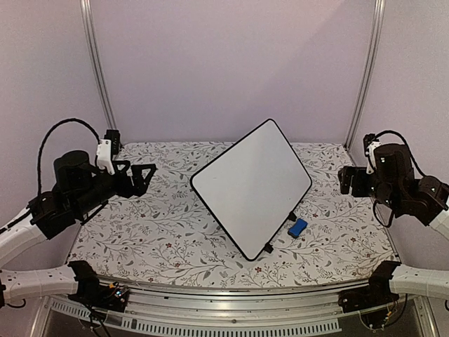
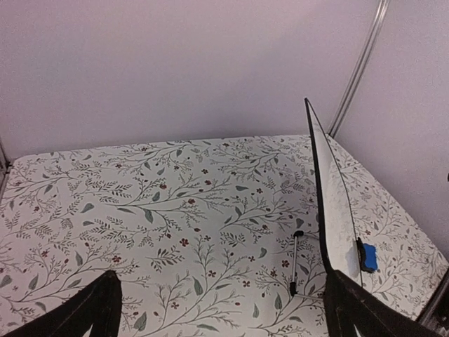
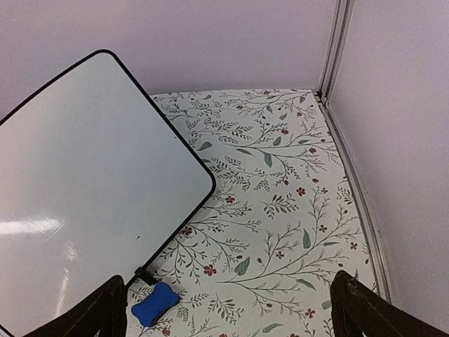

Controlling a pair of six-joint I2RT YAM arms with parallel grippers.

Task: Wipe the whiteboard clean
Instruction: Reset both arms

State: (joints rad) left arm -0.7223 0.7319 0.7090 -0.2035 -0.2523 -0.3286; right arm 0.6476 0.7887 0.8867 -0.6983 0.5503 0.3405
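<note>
The whiteboard (image 1: pixel 251 184) stands tilted in the middle of the table, propped on small black feet, its white face blank. It shows edge-on in the left wrist view (image 2: pixel 330 203) and as a blank white face in the right wrist view (image 3: pixel 84 189). A small blue eraser (image 1: pixel 297 227) lies on the table by the board's lower right edge; it also shows in the right wrist view (image 3: pixel 155 303) and the left wrist view (image 2: pixel 368 256). My left gripper (image 1: pixel 140 179) is open and empty, left of the board. My right gripper (image 1: pixel 345 180) is open and empty, right of the board.
The table (image 1: pixel 154 232) has a floral cloth. A thin metal stand leg (image 2: pixel 295 263) sticks out behind the board. Metal frame posts (image 1: pixel 365 70) rise at the back corners, with plain walls behind and at the right.
</note>
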